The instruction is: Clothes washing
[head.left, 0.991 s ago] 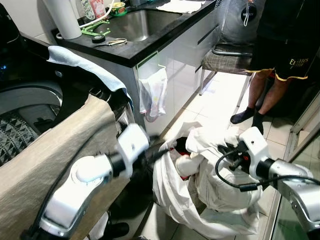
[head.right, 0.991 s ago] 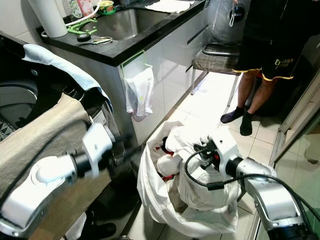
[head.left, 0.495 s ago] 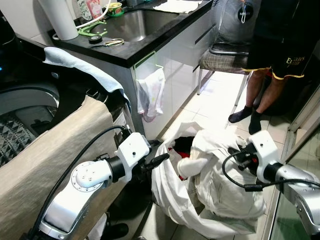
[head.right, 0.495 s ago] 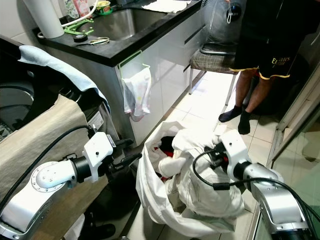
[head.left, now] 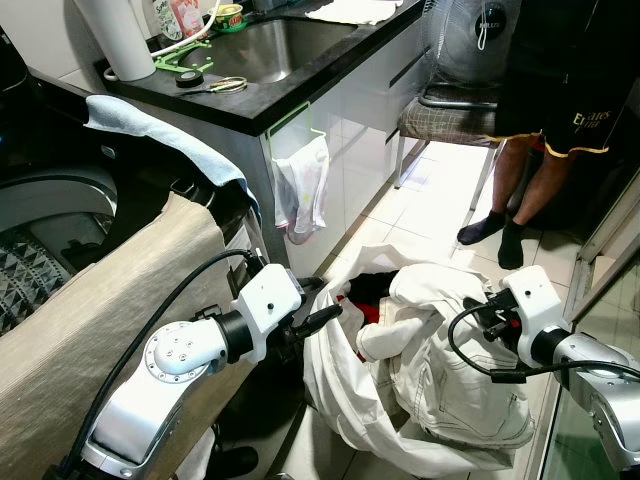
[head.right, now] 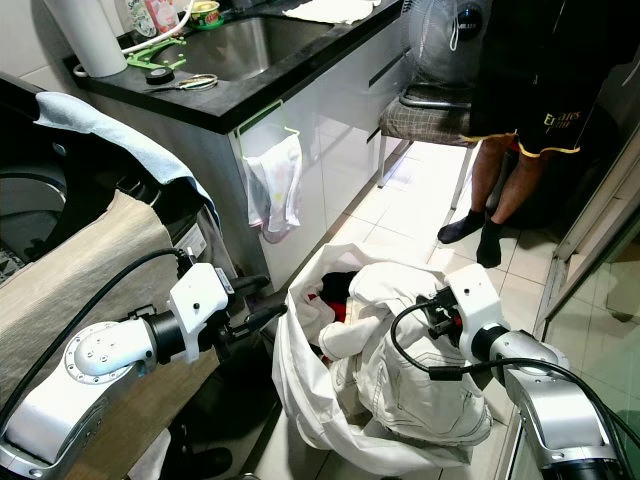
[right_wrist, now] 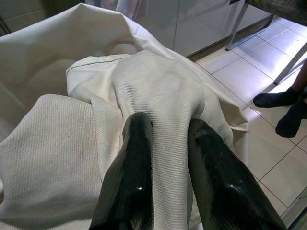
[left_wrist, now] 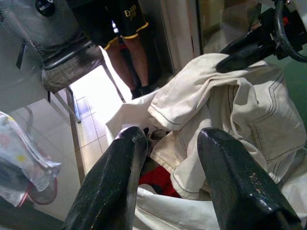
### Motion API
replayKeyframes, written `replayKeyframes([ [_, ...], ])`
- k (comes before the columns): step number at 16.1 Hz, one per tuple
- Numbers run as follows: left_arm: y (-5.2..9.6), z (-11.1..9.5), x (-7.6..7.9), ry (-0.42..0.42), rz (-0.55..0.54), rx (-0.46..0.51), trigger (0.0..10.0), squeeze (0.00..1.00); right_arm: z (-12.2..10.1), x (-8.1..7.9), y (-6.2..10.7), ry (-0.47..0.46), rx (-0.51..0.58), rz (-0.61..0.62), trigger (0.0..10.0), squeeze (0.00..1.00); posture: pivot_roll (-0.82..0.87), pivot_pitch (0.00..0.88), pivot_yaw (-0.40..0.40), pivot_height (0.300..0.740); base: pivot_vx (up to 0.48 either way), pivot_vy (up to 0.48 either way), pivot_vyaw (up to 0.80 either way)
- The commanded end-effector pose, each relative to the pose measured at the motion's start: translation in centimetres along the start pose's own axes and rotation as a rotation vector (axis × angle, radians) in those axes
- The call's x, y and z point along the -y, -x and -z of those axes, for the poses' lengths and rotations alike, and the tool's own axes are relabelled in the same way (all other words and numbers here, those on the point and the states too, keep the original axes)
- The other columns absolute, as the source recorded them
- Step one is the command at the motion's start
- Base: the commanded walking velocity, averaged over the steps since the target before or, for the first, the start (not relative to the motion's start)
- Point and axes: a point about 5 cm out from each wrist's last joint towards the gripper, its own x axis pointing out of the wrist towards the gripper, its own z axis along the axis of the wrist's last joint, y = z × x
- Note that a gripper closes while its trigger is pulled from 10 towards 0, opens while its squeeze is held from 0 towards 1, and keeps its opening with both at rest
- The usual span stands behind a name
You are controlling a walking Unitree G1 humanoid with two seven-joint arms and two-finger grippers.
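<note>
While one white laundry bag (head.left: 340, 400) sat on the tiled floor at lower centre, two tools worked at it. The left tool (head.left: 322, 312), on an arm stretched from the lower left, hung at the bag's rim with its two fingers (left_wrist: 115, 177) apart. The right tool (right_wrist: 168, 158), reaching in from the lower right, was clamped on a fold of one cream garment (head.left: 450, 350), stitched and crumpled, heaped over the bag's mouth. One person (head.left: 540, 130) stood upper right beside the dark worktop (head.left: 290, 95).
</note>
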Motion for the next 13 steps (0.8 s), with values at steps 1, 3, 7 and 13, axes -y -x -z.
replayKeyframes([
  [1,0.1,0.1,-0.4,-0.014,-0.008,-0.009,10.0,0.00,-0.5,0.5,0.0,-0.002,0.023,0.027,10.0,0.00,-0.06,0.023,0.127,0.740,0.000,0.000,0.00],
  [3,0.1,-0.1,-0.5,-0.015,-0.012,-0.004,10.0,0.00,-0.7,0.7,0.0,-0.013,0.036,0.026,0.8,0.00,-0.06,0.022,0.127,0.740,0.000,0.000,0.00],
  [7,0.1,-0.1,-0.6,-0.016,-0.016,-0.001,10.0,0.00,-1.0,0.9,0.1,-0.018,0.054,0.027,0.0,0.00,-0.06,0.017,0.126,0.740,0.000,0.000,0.00],
  [13,0.2,-0.4,-1.0,-0.021,-0.025,0.011,10.0,0.00,-5.2,3.4,2.5,-0.040,0.264,0.099,0.0,0.00,-0.05,0.006,0.130,0.740,0.000,0.000,0.00],
])
